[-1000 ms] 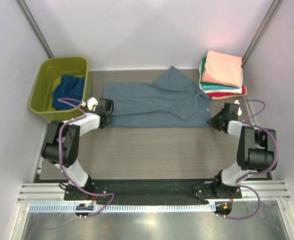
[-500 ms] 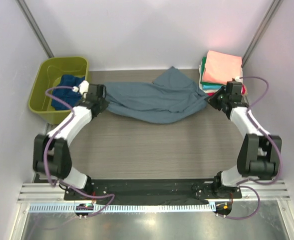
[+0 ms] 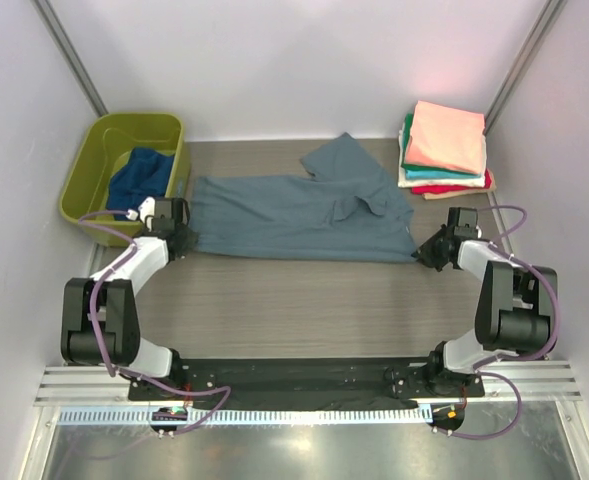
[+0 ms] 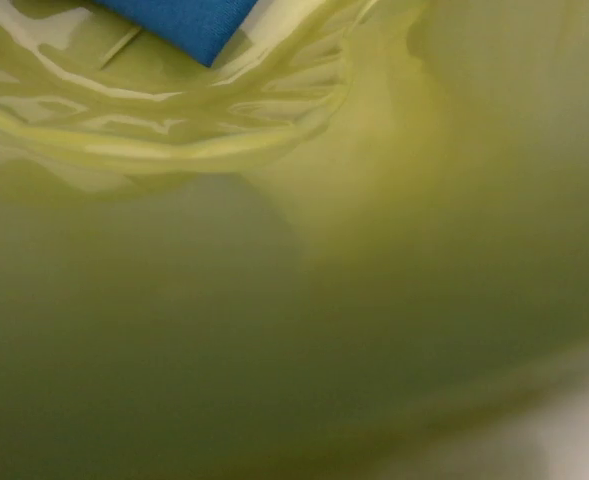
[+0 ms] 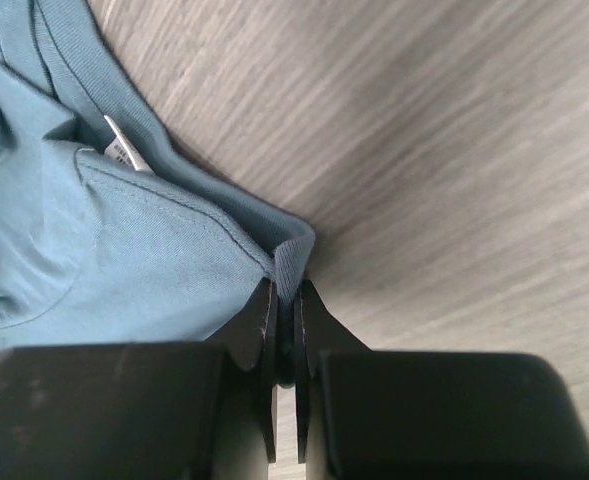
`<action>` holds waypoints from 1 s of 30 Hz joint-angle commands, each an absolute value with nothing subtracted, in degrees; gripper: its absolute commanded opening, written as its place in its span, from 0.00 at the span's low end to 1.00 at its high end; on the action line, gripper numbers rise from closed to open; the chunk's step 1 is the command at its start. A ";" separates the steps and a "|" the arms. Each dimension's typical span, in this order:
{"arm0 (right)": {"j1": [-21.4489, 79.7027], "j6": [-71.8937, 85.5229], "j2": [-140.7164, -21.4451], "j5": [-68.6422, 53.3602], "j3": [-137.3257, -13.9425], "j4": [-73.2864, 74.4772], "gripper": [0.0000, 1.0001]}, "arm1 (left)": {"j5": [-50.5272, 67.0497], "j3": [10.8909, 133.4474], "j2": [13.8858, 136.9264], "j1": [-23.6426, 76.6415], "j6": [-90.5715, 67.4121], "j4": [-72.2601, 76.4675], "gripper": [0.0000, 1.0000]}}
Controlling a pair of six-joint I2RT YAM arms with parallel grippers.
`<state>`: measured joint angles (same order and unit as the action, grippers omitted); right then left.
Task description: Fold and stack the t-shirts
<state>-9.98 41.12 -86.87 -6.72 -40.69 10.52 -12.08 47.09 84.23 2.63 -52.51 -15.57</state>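
Shirt of dusty grey-blue lay spread flat across the far half of the wooden table, one sleeve pointing toward the back wall. The left end effector sat at the shirt's left edge, just beside the olive tub, with its jaws fully closed. Whether cloth was caught between them could not be seen, because the left wrist camera showed only a blur of tub wall and a scrap of blue cloth.

The right end effector was low at the shirt's right edge. In the right wrist view its two black fingers were pinched narrow on a folded hem of the grey-blue shirt, right at the fingertips, with bare table beyond. A small white label showed on the cloth near the neckline.

A navy shirt lay crumpled inside the tub. At the far right corner stood a folded stack, well apart from the tub: salmon on top, then teal, white and red, with tan at the bottom.
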 commanded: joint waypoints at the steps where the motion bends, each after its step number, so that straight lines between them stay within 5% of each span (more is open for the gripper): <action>1: -10.72 40.08 -82.97 -2.55 -39.99 11.42 0.01 | -8.26 43.51 84.20 2.02 -53.88 -21.53 0.00; 12: -10.72 39.11 -82.36 -3.34 -38.50 11.60 0.01 | -8.35 42.01 83.85 2.02 -52.82 -21.44 0.00; 26: -11.95 42.80 -63.99 4.84 -29.45 18.01 0.01 | -3.52 32.79 69.97 3.95 -54.23 -27.07 0.00; 28: -12.22 42.98 -62.15 3.96 -28.31 18.81 0.16 | -2.20 31.65 68.04 3.96 -54.40 -28.39 0.00; 30: -12.30 43.15 -60.57 3.87 -27.34 18.72 0.37 | -0.36 30.33 65.57 4.13 -54.32 -29.09 0.12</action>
